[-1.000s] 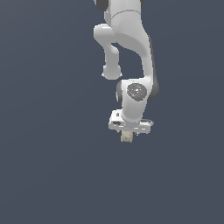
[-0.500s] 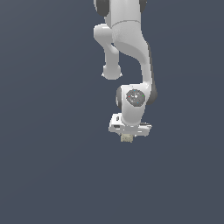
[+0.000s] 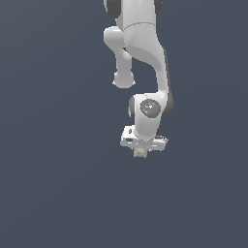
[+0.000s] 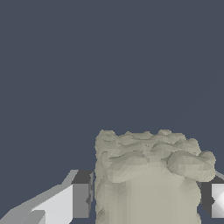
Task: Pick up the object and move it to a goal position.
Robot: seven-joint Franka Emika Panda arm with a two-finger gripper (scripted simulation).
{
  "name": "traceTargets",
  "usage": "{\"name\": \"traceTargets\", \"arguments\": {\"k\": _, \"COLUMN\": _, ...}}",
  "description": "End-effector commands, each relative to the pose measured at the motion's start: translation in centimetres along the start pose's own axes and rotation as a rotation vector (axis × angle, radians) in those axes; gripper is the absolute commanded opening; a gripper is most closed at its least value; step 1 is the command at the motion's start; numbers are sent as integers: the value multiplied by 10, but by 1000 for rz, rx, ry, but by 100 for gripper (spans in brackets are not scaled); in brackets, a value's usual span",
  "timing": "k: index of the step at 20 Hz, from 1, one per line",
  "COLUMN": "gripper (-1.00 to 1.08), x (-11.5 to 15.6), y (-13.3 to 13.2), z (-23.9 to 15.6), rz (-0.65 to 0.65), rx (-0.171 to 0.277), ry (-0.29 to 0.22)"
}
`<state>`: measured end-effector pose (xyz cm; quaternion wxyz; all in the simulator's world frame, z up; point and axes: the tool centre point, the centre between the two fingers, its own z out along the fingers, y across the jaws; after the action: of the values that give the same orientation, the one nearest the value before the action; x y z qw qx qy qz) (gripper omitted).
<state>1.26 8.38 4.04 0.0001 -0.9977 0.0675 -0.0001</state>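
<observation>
The object [image 3: 140,153], a small beige-tan rough lump, sits between the fingers of my white gripper [image 3: 141,151], just under the hand. In the wrist view the object [image 4: 148,179] looks large and mottled. A dark finger pad [image 4: 81,199] presses on one side of it and the other pad [image 4: 209,197] on the opposite side. The gripper [image 4: 146,200] is shut on the object. No goal marker shows in either view.
The white arm [image 3: 140,53] reaches down from the top of the exterior view. Behind and below it is only a plain dark grey-blue surface [image 3: 58,193].
The wrist has dipped slightly and the arm's pose has shifted a little. The object stays at almost the same place and is now held between the fingers.
</observation>
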Motion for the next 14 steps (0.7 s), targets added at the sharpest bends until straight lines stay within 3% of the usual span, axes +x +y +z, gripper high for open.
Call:
{"name": "traceTargets", "arguments": {"k": 1, "gripper": -100, "x": 0, "y": 1, "z": -1, "rz": 0, "rx": 0, "ry": 0}}
{"name": "traceTargets", "arguments": {"k": 7, "gripper": -100, "x": 6, "y": 18, "z": -20, "rz": 0, "rx": 0, "ry": 0}}
{"name": "traceTargets", "arguments": {"k": 14, "gripper": -100, "x": 20, "y": 62, "z": -71, "rz": 0, "rx": 0, "ry": 0}}
